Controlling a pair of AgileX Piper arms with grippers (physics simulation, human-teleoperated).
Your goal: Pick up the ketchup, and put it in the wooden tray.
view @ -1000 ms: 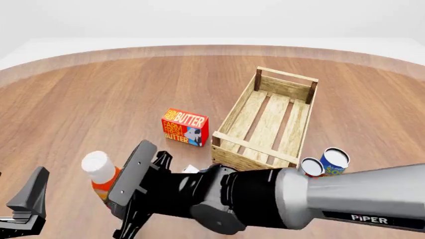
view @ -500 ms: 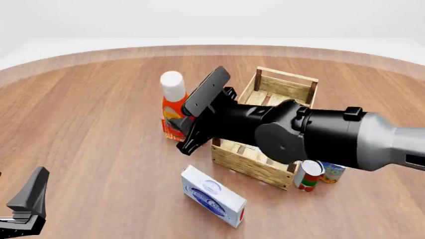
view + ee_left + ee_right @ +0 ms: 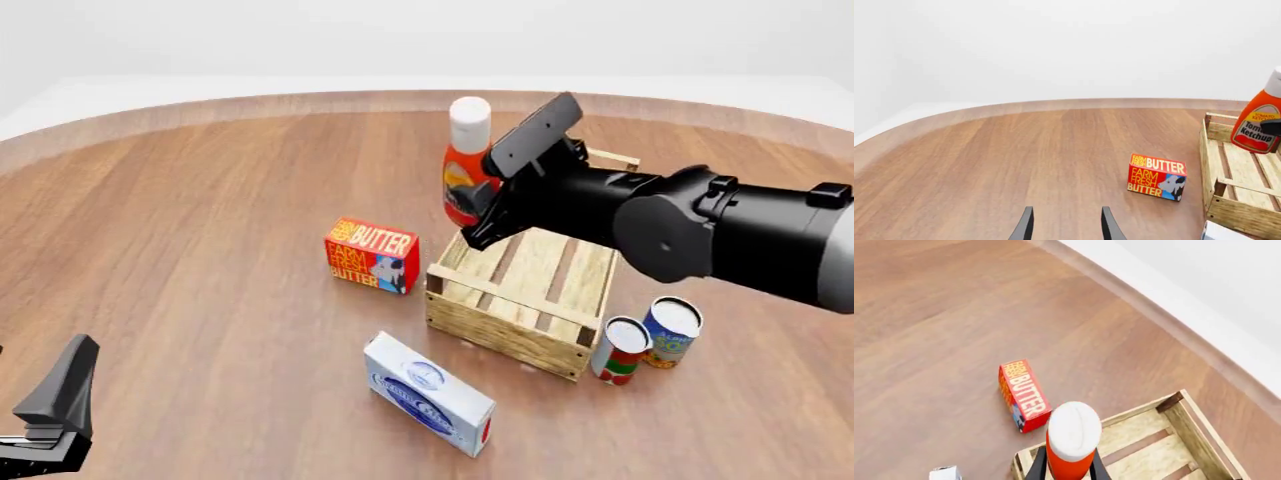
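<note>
Carry step: right gripper is clamped on ketchup, above wooden tray edge. Next, probably move inward, lower, release. Left gripper apart, idle.

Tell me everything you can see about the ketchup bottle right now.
The ketchup bottle is a slim orange-red squeeze bottle with a white cap and a pale label reading Tomato Ketchup. It looks like glossy plastic. It is upright, lifted clear of the table, clamped at its body by the right tool. In the front view it hangs over the left edge of the wooden tray, not yet inside. Nothing else touches it.
</note>
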